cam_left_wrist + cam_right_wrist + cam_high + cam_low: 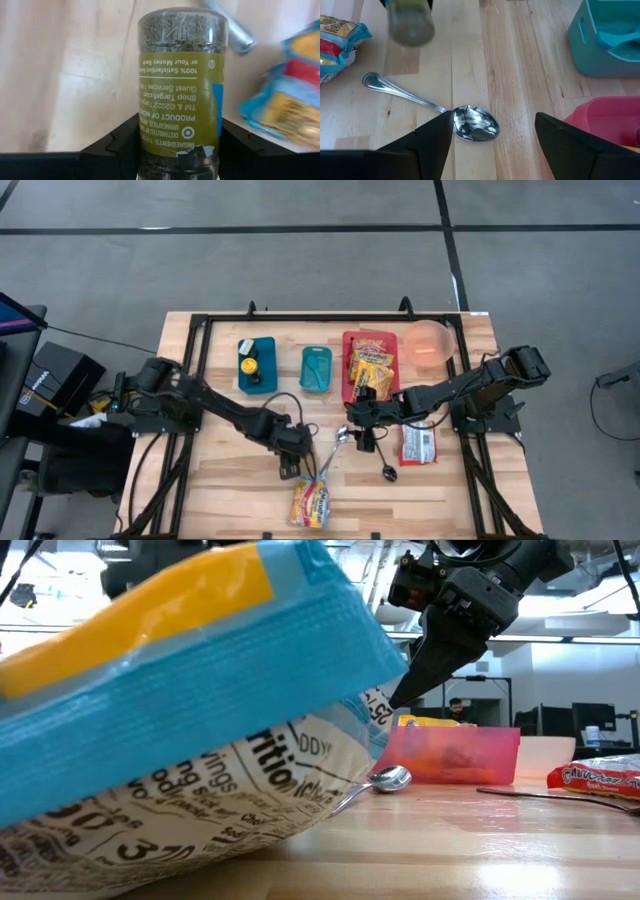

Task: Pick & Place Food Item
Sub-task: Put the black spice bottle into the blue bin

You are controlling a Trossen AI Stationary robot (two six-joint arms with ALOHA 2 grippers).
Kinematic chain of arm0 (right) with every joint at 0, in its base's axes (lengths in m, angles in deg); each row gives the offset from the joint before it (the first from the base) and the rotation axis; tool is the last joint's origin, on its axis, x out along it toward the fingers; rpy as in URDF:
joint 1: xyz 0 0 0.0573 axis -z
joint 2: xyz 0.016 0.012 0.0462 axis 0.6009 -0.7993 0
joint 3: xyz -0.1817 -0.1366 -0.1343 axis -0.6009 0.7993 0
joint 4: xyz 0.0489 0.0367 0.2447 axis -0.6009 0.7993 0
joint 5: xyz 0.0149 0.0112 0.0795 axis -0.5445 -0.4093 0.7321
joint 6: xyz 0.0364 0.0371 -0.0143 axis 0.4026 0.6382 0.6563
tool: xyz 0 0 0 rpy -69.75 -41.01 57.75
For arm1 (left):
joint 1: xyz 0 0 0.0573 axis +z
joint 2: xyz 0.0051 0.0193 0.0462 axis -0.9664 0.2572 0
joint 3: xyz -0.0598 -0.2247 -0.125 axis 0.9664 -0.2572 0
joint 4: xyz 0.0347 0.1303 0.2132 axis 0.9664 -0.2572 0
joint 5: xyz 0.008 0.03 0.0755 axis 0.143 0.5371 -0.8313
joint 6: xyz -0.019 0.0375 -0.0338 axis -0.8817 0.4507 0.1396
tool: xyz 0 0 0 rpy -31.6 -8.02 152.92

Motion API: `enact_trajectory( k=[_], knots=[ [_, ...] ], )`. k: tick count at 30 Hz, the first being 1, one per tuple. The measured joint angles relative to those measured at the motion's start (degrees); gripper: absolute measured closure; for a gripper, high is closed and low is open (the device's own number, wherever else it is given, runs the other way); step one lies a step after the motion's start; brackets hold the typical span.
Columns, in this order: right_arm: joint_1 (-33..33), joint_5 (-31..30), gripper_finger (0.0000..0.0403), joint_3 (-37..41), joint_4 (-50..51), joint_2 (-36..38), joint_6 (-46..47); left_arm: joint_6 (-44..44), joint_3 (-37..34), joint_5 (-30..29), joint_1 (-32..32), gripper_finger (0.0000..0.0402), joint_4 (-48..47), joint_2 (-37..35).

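Left claw (177, 150) grips herb jar (180, 85) between fingers.

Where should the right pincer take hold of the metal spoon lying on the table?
Probably the spoon at mid-handle, coming straight down, fingers either side of the shaft. It lies flat, its bowl already below the open right pincer, and the handle is narrow and clear of the snack bag.
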Motion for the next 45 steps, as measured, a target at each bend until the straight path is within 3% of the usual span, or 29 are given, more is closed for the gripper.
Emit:
enact_trajectory(
  k=[9, 18, 25, 45],
  knots=[
    [0.0, 0.0, 0.0127, 0.0, -0.1, 0.0, 0.0, 0.0, 0.0, -1.7, 0.0, 0.0215, -3.9, -14.5],
    [0.0, -0.1, 0.0127, 0.0, -0.9, 0.0, 0.0, 0.3, 0.0, -15.4, 0.7, 0.0214, -7.2, -27.0],
    [0.0, -0.1, 0.0127, 0.0, -1.4, 0.0, 0.0, 0.1, 0.0, -24.5, 4.9, 0.0214, -12.1, -31.4],
    [0.0, -0.1, 0.0127, 0.0, -1.4, 0.0, -0.1, 0.0, 0.0, -11.0, 32.8, 0.0213, -24.0, -32.4]
  ],
)
